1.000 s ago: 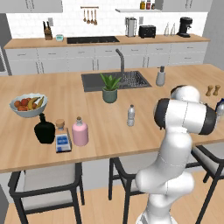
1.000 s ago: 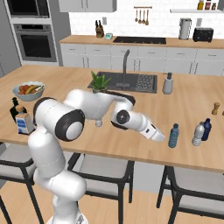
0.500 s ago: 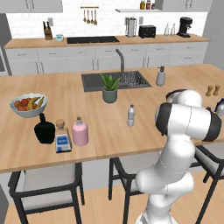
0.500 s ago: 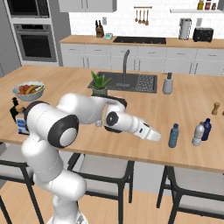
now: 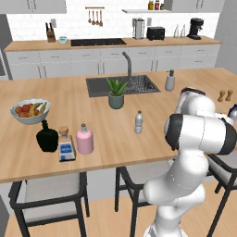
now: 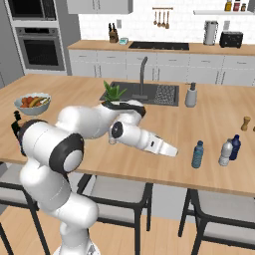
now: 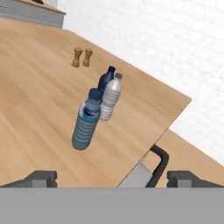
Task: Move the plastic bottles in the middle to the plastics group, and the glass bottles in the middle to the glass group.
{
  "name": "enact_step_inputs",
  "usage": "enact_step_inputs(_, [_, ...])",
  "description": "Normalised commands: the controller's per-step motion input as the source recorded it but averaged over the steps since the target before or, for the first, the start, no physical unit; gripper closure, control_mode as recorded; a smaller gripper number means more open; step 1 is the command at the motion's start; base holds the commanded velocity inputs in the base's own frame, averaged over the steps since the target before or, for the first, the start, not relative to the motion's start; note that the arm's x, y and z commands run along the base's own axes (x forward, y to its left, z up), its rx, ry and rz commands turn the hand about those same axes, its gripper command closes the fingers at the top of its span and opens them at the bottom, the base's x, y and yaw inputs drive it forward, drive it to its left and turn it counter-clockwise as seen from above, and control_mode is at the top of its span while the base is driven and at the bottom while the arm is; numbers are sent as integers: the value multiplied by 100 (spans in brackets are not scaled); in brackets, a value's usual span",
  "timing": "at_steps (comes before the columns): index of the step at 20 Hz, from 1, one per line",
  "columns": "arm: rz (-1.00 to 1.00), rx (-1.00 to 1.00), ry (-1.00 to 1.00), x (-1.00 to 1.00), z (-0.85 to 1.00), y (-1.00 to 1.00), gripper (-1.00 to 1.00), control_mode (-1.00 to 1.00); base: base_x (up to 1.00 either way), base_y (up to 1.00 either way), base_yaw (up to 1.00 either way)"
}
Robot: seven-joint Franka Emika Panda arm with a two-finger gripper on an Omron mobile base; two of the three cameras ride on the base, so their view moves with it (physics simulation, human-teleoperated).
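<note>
Here, three bottles clustered near the island's right end: teal-blue water bottle (image 7: 87,122) with ribbed sides and blue cap, just left of a greyish-white ribbed bottle (image 7: 111,99) and a dark-blue-topped one (image 7: 105,78) behind. One more clear slim bottle (image 5: 138,122) alone mid-counter. One rounded pink bottle (image 5: 84,140) beside the square clear bottle (image 5: 66,146) and black flask (image 5: 47,137). Two brown shakers (image 7: 82,57) beyond. Gripper (image 6: 169,150) spread fully, holding nothing, drawn farther left from the teal bottle than a second ago.
</note>
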Motion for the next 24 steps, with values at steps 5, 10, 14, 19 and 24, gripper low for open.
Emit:
enact_step_inputs(5, [1, 0, 15, -9, 100, 19, -100, -100, 0, 0, 0])
enact_step_inputs(10, [0, 0, 21, -9, 100, 18, -100, -100, 0, 0, 0])
enact_step_inputs(14, [4, -12, 25, -2, 81, 34, -100, -100, 0, 0, 0])
enact_step_inputs(19, [9, -8, 29, -5, 64, 50, -100, -100, 0, 0, 0])
enact_step_inputs(24, [12, 3, 16, -23, 34, 49, -100, -100, 0, 0, 0])
